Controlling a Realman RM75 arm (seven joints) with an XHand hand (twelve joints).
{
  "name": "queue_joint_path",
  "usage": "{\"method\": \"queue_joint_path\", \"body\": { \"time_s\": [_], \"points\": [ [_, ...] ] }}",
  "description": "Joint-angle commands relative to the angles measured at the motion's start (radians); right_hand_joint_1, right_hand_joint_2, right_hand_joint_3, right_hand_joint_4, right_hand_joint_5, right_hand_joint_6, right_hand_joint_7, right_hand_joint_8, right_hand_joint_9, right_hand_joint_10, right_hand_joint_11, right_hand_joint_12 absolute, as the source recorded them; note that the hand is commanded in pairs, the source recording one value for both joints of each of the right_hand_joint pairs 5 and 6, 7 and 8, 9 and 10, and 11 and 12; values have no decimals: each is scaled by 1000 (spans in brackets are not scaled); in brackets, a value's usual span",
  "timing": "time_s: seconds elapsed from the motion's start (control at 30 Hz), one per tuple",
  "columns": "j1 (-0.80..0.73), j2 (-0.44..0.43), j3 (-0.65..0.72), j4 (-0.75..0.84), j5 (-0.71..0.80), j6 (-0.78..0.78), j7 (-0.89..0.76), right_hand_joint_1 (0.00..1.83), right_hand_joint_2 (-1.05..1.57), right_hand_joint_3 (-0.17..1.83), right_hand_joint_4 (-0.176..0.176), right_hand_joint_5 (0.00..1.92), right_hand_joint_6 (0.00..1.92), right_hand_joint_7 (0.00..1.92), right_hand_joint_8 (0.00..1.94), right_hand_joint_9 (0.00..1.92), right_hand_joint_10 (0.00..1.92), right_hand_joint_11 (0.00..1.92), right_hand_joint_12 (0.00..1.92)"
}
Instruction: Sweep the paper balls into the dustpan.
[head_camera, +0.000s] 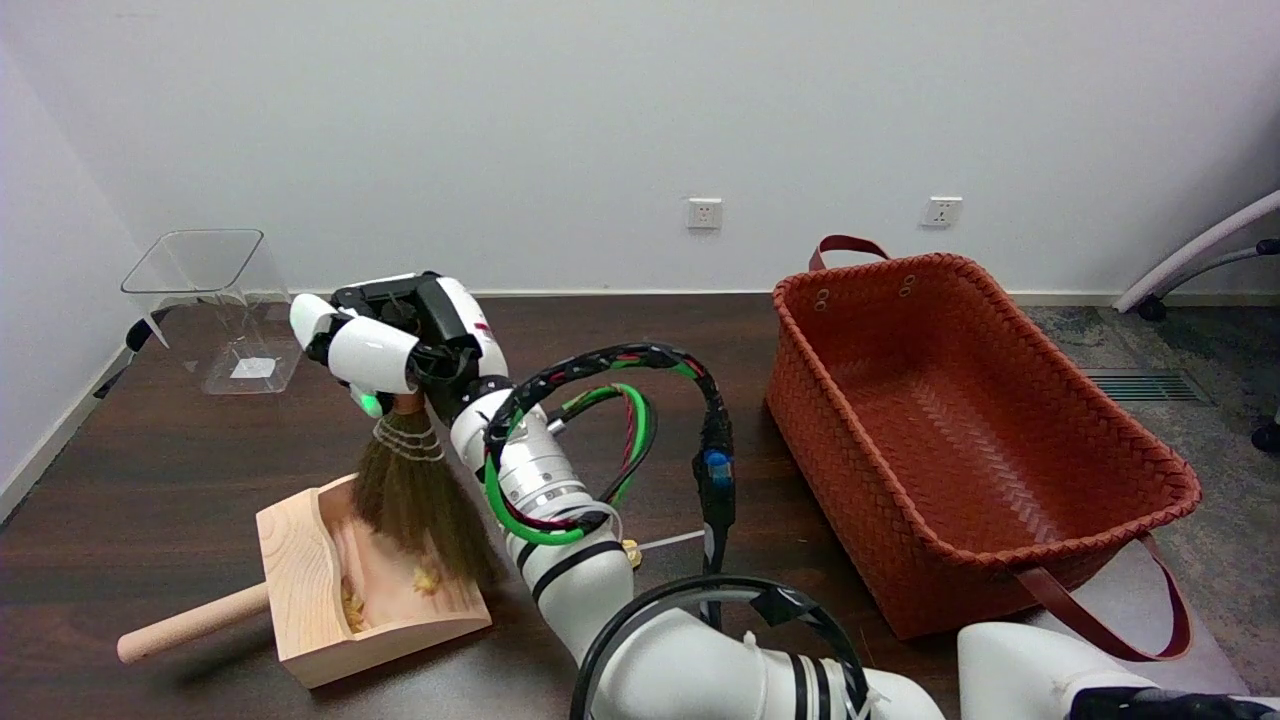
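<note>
Wooden dustpan (300, 590), paper balls (352, 603) below hand (395, 340)

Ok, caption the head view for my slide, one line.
Right hand holds a small broom with bristles in the wooden dustpan, paper balls inside.

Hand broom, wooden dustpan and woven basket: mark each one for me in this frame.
hand broom (415, 495), head view, on the middle of the bristles.
wooden dustpan (290, 570), head view, on its back wall.
woven basket (1090, 400), head view, on its right rim.
</note>
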Motion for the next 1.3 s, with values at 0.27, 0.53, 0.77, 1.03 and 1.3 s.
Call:
{"method": "queue_joint_path", "body": {
  "time_s": [0.27, 0.53, 0.77, 1.03, 1.3],
  "points": [
    [-6, -8, 6, 33, -413, 183, -781, 1283, 1571, 809, 0, 1920, 1920, 1920, 1920, 1920, 1920, 1920, 1920],
    [-51, -18, -9, 70, -557, 352, -910, 1288, 1571, 815, 0, 1920, 1920, 1920, 1920, 1920, 1920, 1920, 1920],
    [-104, -69, -39, 155, -651, 545, -910, 1293, 1571, 779, 0, 1920, 1920, 1920, 1920, 1920, 1920, 1920, 1920],
    [-121, -146, -103, 307, -683, 753, -902, 1295, 1571, 736, 0, 1920, 1920, 1920, 1920, 1920, 1920, 1920, 1920],
    [-126, -234, -133, 508, -668, 938, -798, 1292, 1571, 642, 0, 1920, 1920, 1920, 1920, 1920, 1920, 1920, 1920]
  ]
}}
